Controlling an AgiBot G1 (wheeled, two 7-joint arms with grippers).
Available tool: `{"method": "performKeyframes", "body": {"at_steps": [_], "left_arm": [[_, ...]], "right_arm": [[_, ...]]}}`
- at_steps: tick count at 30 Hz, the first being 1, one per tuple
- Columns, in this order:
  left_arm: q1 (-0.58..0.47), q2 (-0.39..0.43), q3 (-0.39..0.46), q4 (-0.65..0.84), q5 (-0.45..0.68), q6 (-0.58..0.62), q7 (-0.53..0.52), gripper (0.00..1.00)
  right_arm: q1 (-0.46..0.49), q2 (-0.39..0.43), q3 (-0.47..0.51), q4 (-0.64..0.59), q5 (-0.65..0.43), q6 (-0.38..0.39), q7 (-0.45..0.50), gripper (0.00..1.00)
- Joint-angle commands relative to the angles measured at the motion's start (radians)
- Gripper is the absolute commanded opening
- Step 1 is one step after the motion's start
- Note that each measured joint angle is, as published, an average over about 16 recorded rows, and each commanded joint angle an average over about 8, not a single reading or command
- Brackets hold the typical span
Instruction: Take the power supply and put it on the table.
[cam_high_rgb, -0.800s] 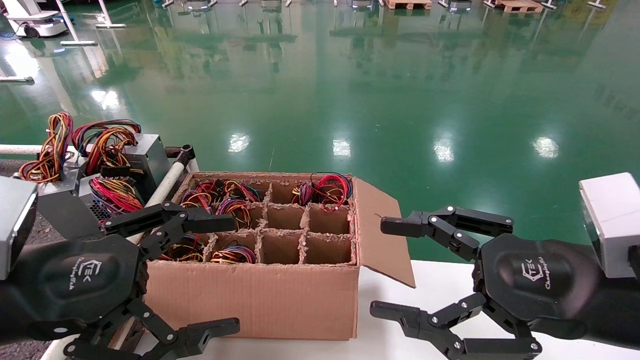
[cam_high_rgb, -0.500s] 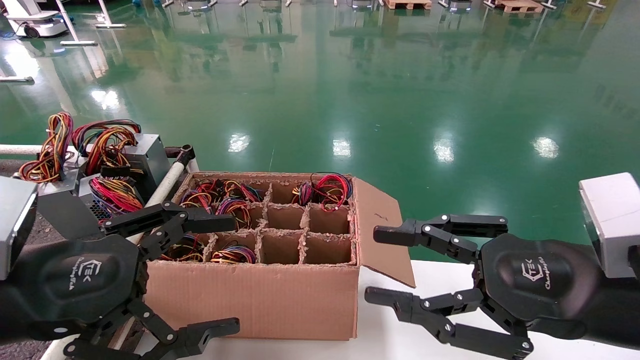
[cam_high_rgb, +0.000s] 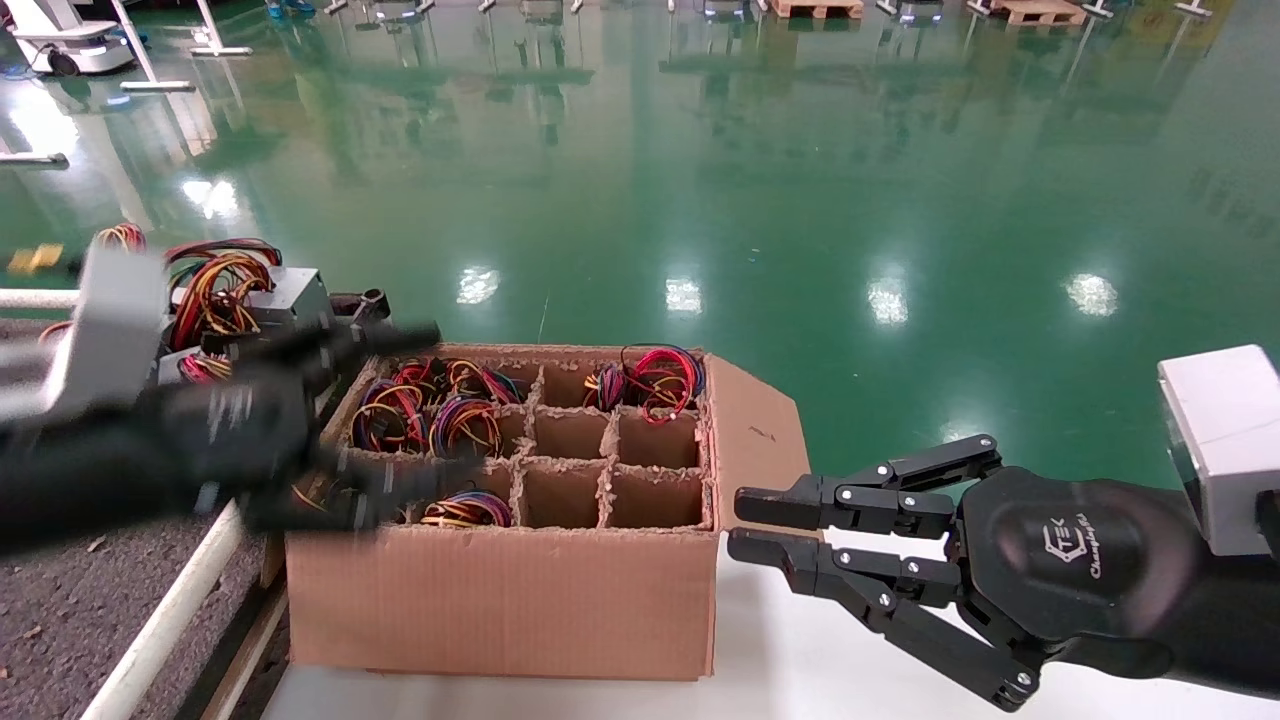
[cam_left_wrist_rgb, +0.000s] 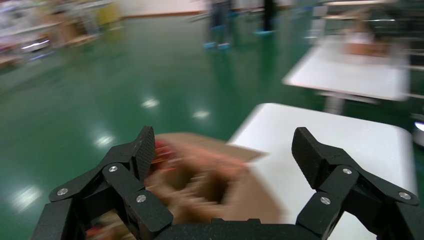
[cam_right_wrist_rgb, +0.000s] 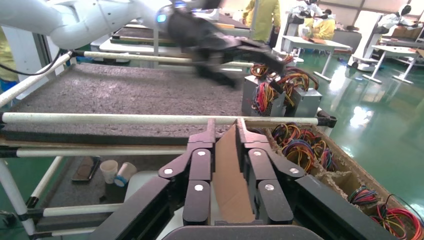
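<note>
Grey power supplies (cam_high_rgb: 290, 300) with looped bundles of red, yellow and orange wires stand at the far left in the head view, at the far corner of the dark speckled table (cam_high_rgb: 60, 610), which is edged by a white round rail (cam_high_rgb: 165, 620). The right wrist view shows the same units (cam_right_wrist_rgb: 280, 97) on the coarse surface (cam_right_wrist_rgb: 125, 92) just behind the rail, touching one another.

Left gripper (cam_high_rgb: 380, 420) hangs blurred over the left end of the cardboard box (cam_high_rgb: 500, 590), between the table and the box cells. Its fingers stand wide apart in the left wrist view (cam_left_wrist_rgb: 225, 165), with nothing between them; the box shows smeared below.

Cardboard box sits on the smooth white tabletop (cam_high_rgb: 800, 650), just beside the rail. Dividers split it into cells. Cells along the left side and one at the far right hold more coiled wire bundles (cam_high_rgb: 650, 380); the middle and near-right cells show only bare cardboard.

A box flap (cam_high_rgb: 765, 450) folds out on the right side. Right gripper (cam_high_rgb: 745, 525) sits at that flap, high over the white tabletop. Its fingers are drawn close, and the right wrist view (cam_right_wrist_rgb: 225, 132) shows the flap beyond the gap between them.
</note>
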Motion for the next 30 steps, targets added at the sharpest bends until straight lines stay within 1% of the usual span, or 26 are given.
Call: {"method": "performKeyframes", "body": {"at_steps": [1,4,8,11,16,17,20,21,24,25,28,29,30], "left_arm": [[-0.03,0.013,0.014,0.03,0.051,-0.063,-0.023,1.0],[-0.111,0.048,0.075,0.109,0.16,-0.086,-0.079,1.0],[-0.222,0.102,0.155,0.228,0.288,-0.066,-0.125,1.0],[-0.291,0.146,0.195,0.327,0.355,-0.05,-0.117,1.0],[-0.365,0.221,0.231,0.498,0.419,-0.049,-0.056,1.0],[-0.375,0.235,0.236,0.53,0.427,-0.05,-0.043,1.0],[-0.399,0.273,0.249,0.616,0.446,-0.053,-0.001,1.0],[-0.406,0.285,0.252,0.642,0.451,-0.054,0.014,0.97],[-0.421,0.314,0.259,0.711,0.461,-0.059,0.063,0.61],[-0.425,0.322,0.26,0.732,0.463,-0.061,0.079,0.48],[-0.434,0.344,0.26,0.793,0.464,-0.067,0.127,0.11],[-0.437,0.35,0.259,0.81,0.464,-0.068,0.142,0.01],[-0.438,0.356,0.259,0.828,0.463,-0.069,0.158,0.0]], "right_arm": [[0.0,0.0,0.0,0.0,0.0,0.0,0.0,0.0],[0.0,0.0,0.0,0.0,0.0,0.0,0.0,0.0],[0.0,0.0,0.0,0.0,0.0,0.0,0.0,0.0],[0.0,0.0,0.0,0.0,0.0,0.0,0.0,0.0],[0.0,0.0,0.0,0.0,0.0,0.0,0.0,0.0],[0.0,0.0,0.0,0.0,0.0,0.0,0.0,0.07],[0.0,0.0,0.0,0.0,0.0,0.0,0.0,0.45],[0.0,0.0,0.0,0.0,0.0,0.0,0.0,0.57],[0.0,0.0,0.0,0.0,0.0,0.0,0.0,0.95],[0.0,0.0,0.0,0.0,0.0,0.0,0.0,1.0],[0.0,0.0,0.0,0.0,0.0,0.0,0.0,1.0],[0.0,0.0,0.0,0.0,0.0,0.0,0.0,1.0],[0.0,0.0,0.0,0.0,0.0,0.0,0.0,1.0]]}}
